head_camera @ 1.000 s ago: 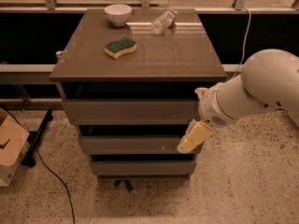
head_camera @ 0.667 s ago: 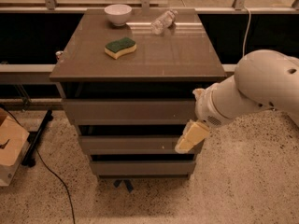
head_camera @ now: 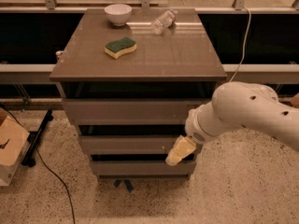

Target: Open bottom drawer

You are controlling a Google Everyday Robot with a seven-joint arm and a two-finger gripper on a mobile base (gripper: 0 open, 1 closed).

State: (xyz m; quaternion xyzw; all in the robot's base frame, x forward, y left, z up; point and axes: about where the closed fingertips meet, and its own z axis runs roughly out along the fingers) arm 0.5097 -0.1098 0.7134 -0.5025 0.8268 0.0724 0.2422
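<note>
The grey-brown cabinet point(head_camera: 140, 55) has three handleless drawer fronts stacked under its top. The bottom drawer point(head_camera: 135, 167) is the lowest slab, just above the floor, and looks closed, with a dark gap above it. My gripper point(head_camera: 180, 151), pale yellow at the end of the white arm point(head_camera: 243, 113), hangs in front of the cabinet's right side. Its tip sits at the gap between the middle drawer point(head_camera: 126, 144) and the bottom drawer, near their right end.
On the cabinet top lie a green-and-yellow sponge point(head_camera: 120, 47), a white bowl point(head_camera: 117, 13) and a clear plastic bottle point(head_camera: 163, 21) on its side. A cardboard box point(head_camera: 10, 148) and a black cable point(head_camera: 53, 176) lie on the speckled floor at left.
My gripper has moved down and slightly left, from in front of the middle drawer to the gap above the bottom drawer. The drawers have not moved.
</note>
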